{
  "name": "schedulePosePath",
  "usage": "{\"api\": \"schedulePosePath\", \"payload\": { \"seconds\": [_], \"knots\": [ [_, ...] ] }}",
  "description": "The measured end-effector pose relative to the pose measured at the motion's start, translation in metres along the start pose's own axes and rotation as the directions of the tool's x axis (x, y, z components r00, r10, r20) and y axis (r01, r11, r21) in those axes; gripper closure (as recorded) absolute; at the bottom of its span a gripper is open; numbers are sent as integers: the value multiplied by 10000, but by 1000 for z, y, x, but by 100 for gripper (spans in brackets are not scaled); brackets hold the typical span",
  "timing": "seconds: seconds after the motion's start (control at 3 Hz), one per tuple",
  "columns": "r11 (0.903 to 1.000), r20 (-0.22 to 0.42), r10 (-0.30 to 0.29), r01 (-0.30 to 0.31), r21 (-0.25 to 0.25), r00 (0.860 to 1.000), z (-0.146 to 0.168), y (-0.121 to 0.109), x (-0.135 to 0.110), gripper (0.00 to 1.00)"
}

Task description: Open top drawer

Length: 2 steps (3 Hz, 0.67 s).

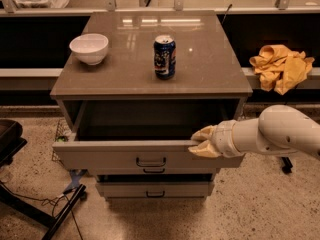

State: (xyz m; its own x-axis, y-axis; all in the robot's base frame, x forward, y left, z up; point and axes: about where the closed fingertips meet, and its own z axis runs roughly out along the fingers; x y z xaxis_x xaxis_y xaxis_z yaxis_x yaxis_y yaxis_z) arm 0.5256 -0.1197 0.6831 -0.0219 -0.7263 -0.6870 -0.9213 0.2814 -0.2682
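The top drawer (115, 156) of the grey-taupe cabinet stands pulled well out, its dark deep interior (145, 121) showing. Its small black bar handle (151, 162) sits at the centre of the flat front. My gripper (199, 143), on a white arm coming in from the right, is at the right end of the drawer's top front edge, hooked over the rim. Two shallower drawers (152, 189) below stay closed.
On the cabinet top (210, 69) stand a white bowl (89, 48) at the left and a blue soda can (164, 57) at the centre. A yellow cloth (280, 66) lies on the ledge at the right. A black chair base (15, 149) and cables are on the floor at the left.
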Motion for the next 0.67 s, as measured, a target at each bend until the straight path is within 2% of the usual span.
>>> {"api": "schedulePosePath", "payload": {
  "seconds": [0.33, 0.67],
  "knots": [
    [10000, 16, 4, -4, -56, 10000, -1, 2, 0, 100],
    [9995, 91, 28, -25, -325, 10000, -7, 14, 0, 100]
  ]
}}
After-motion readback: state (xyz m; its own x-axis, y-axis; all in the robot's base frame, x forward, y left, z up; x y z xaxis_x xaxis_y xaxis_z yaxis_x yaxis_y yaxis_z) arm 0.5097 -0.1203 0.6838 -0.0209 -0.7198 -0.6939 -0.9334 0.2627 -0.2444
